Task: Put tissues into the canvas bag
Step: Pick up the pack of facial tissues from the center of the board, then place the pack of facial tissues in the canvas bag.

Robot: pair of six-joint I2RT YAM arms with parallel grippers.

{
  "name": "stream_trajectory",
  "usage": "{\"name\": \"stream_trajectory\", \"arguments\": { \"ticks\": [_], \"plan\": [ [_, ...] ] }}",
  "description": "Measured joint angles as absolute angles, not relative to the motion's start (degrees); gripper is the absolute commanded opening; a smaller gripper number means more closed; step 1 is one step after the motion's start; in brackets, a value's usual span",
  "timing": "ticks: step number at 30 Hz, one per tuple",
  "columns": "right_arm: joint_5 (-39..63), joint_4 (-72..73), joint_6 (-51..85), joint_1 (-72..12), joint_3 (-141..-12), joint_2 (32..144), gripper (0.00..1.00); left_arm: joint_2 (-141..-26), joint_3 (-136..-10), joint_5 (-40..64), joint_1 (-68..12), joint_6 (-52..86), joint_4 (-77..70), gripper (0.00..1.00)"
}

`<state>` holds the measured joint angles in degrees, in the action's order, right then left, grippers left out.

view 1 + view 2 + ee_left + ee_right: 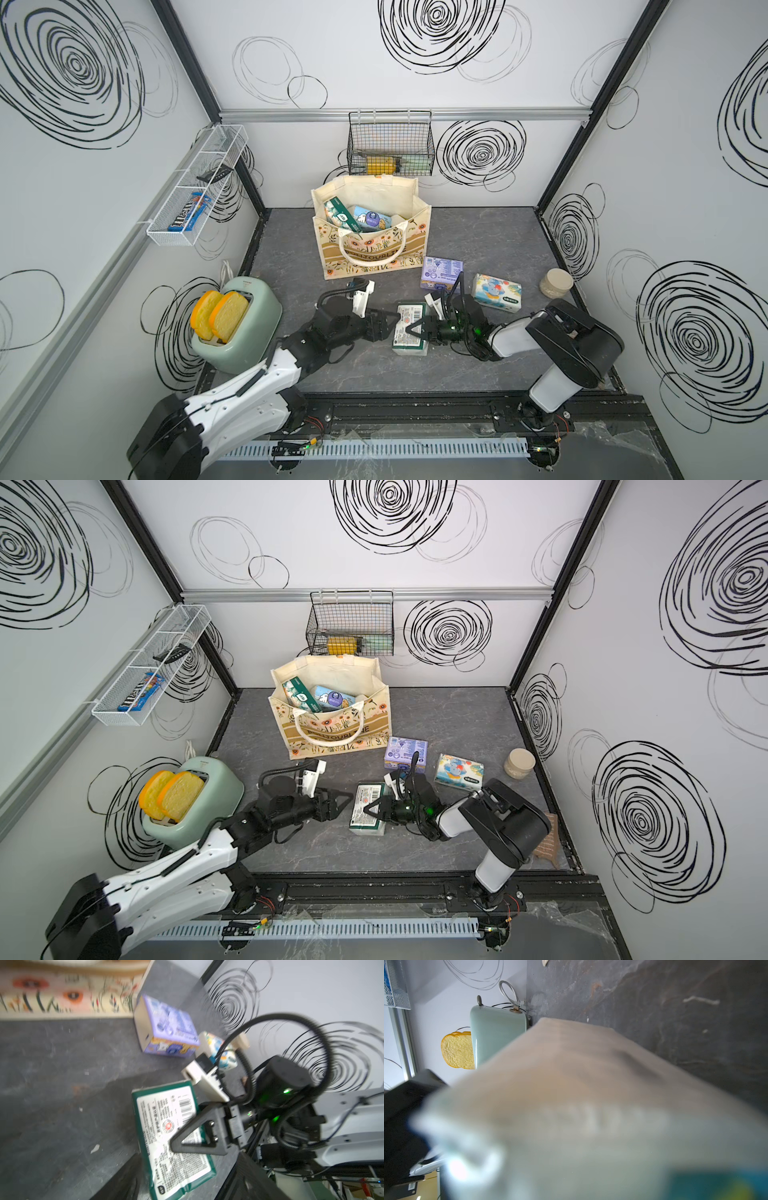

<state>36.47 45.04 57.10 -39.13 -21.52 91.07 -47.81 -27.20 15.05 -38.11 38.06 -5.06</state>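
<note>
Dark green wrap marks the piece in play: the dark green pack [407,316] sits between the two grippers, label face up, and to judge by the shadow under it in the left wrist view it is clear of the table [478,232]. The right gripper [411,331] has one finger laid flat across the label. Its other finger is hidden behind the pack, so this reads as a clamp on the pack's near end. The left gripper [386,325] faces it from the opposite end with its jaws spread wide. The pack's edge is just at its fingertips, so it looks to be carrying nothing. Beyond both sets of fingertips, somewhat to the left gripper's side, stands the canvas bag [374,249], upright with its mouth open. At least two packs show inside, a green-edged pack [338,214] and a blue cartoon pack [371,218]; anything lower down is hidden. Two more wait on the table on the right gripper's side. The purple pack [442,272] lies just past the right wrist toward the bag, and the elephant-print pack [496,291] lies beside that forearm, further out. The job looks roughly midway: some tissues are bagged, one is in hand and yet to be carried over the rim, and two are untouched.
</note>
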Motion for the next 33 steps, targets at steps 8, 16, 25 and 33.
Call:
{"name": "stream_trajectory", "arguments": {
  "ticks": [8, 16, 25, 33],
  "plan": [
    [32.40, 18.87, 45.78, -34.50, -36.18, 70.81, 0.45, -22.85, -37.60, 12.32, -32.27, 33.45, 9.93, 0.91],
    [29.10, 8.45, 35.97, -30.83, -62.13, 71.35, 0.43, -14.66, -40.82, 8.05, -31.42, 25.74, 20.34, 0.89],
    [28.47, 4.51, 34.00, -30.94, -89.27, 94.13, 0.44, -10.09, -37.71, 4.82, -32.60, 23.33, 22.41, 0.88],
    [28.05, -1.93, 32.91, -31.03, -113.71, 115.31, 0.95, -10.26, -36.73, 4.45, -32.99, 23.38, 22.50, 0.88]
  ]
}}
